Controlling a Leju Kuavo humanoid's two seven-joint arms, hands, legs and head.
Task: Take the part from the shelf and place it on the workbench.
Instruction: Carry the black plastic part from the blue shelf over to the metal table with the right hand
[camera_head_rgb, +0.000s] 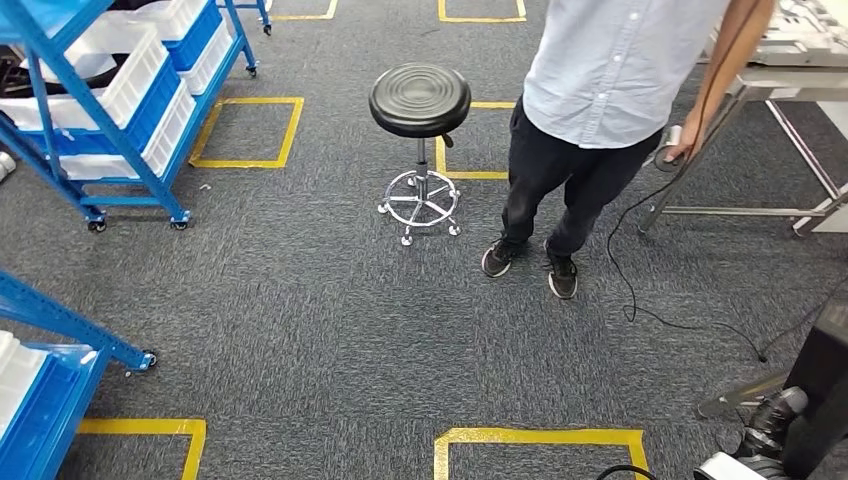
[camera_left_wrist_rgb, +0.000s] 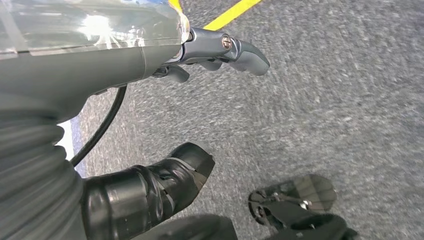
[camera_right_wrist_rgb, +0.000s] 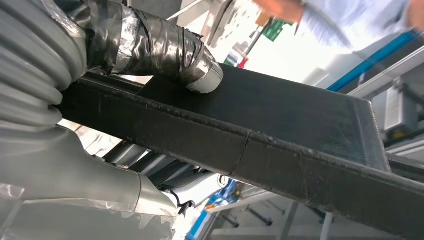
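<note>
Right hand (camera_right_wrist_rgb: 165, 55) grips the black part (camera_right_wrist_rgb: 280, 130) low at the robot's side, left hand (camera_left_wrist_rgb: 165, 75) hangs empty; person (camera_head_rgb: 600, 120) and stool (camera_head_rgb: 420, 100) ahead risk a collision.

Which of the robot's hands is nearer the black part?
Right. The right hand grips the black part, thumb pressed on its flat face. The left hand hangs over grey carpet, holding nothing.

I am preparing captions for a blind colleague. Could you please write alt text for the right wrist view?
The robot's right hand grips a long black part, its taped thumb pressing on the part's flat face. Behind it, blurred, are a person in a light shirt and blue shelving.
</note>
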